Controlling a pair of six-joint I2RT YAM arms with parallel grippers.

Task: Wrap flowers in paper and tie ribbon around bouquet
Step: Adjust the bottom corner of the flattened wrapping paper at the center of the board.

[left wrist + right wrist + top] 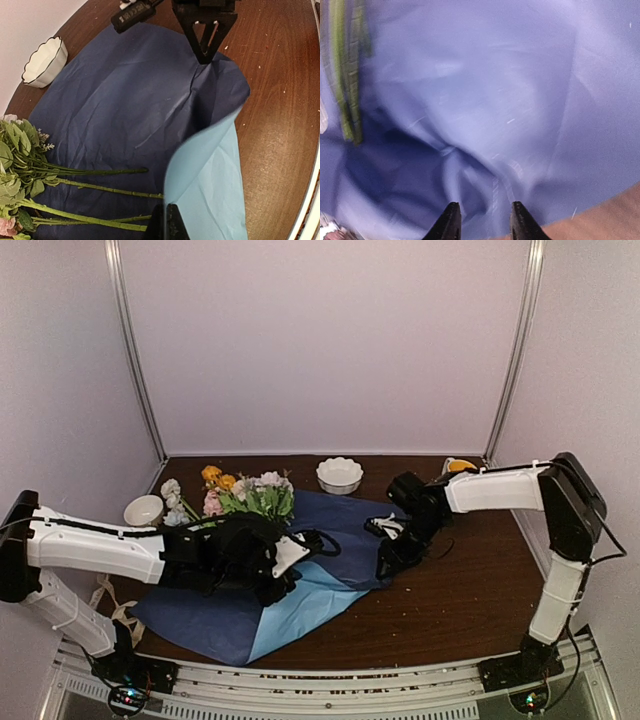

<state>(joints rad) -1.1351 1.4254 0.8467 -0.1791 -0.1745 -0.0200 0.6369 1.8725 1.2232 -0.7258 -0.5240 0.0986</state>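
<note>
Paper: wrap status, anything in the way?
Left gripper shut on paper edge, light-blue flap raised. Right gripper open, straddling a crease. Flowers on the paper, unwrapped. Nothing blocking the fold.

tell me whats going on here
Two arms are wrapping flowers in paper. The flowers lie on the paper's dark-blue face, stems across it. The left end effector is shut on the paper's near edge, lifting it so the light-blue underside shows. The right end effector sits at the paper's right edge, jaws apart around a bunched fold. No cone is formed yet.
</note>
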